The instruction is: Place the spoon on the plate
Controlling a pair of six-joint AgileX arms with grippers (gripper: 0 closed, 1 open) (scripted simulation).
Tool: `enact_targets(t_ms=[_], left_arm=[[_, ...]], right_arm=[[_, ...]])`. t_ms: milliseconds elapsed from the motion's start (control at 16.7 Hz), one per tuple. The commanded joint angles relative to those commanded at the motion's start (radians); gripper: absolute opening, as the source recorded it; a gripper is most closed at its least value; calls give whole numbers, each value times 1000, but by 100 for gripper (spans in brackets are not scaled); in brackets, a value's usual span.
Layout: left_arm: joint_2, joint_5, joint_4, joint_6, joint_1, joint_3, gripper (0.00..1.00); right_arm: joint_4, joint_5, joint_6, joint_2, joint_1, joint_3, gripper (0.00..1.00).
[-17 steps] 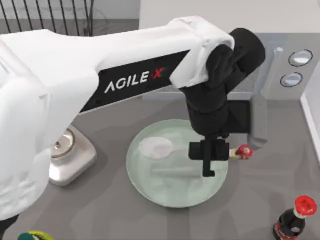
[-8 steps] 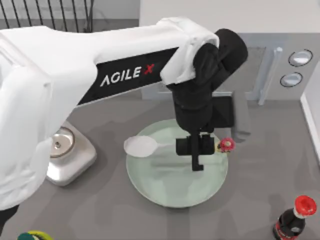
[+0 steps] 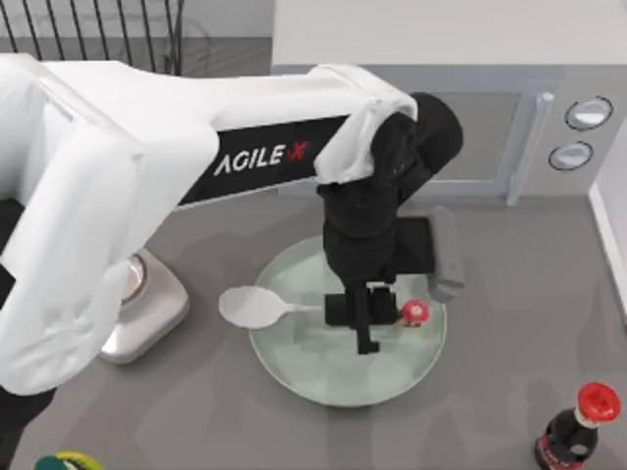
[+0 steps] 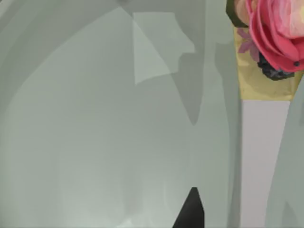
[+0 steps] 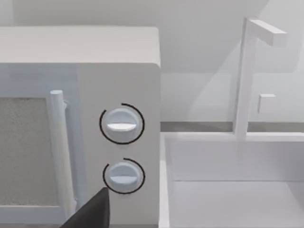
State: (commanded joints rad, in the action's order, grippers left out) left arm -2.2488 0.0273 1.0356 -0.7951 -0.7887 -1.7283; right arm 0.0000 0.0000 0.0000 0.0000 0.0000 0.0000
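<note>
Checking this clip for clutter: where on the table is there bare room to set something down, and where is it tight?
Bare grey table lies between the plate and the cola bottle, and in front of the scale toward the near edge. It is crowded over the plate: the left gripper holds the spoon there, its bowl overhanging the rim toward the scale.

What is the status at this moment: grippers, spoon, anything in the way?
Left gripper shut on spoon, over plate. Spoon bowl overhangs the plate's left rim. Scale beside it, apart.
</note>
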Motion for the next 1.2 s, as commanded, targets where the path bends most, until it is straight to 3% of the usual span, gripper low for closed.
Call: enact_targets(t_ms=[120, 900, 1200], left_arm=[[0, 0, 0, 0, 0, 0, 0], [0, 0, 0, 0, 0, 0, 98], [0, 0, 0, 0, 0, 0, 100]], right_arm=[[0, 0, 0, 0, 0, 0, 100], [0, 0, 0, 0, 0, 0, 100], [0, 0, 0, 0, 0, 0, 100]])
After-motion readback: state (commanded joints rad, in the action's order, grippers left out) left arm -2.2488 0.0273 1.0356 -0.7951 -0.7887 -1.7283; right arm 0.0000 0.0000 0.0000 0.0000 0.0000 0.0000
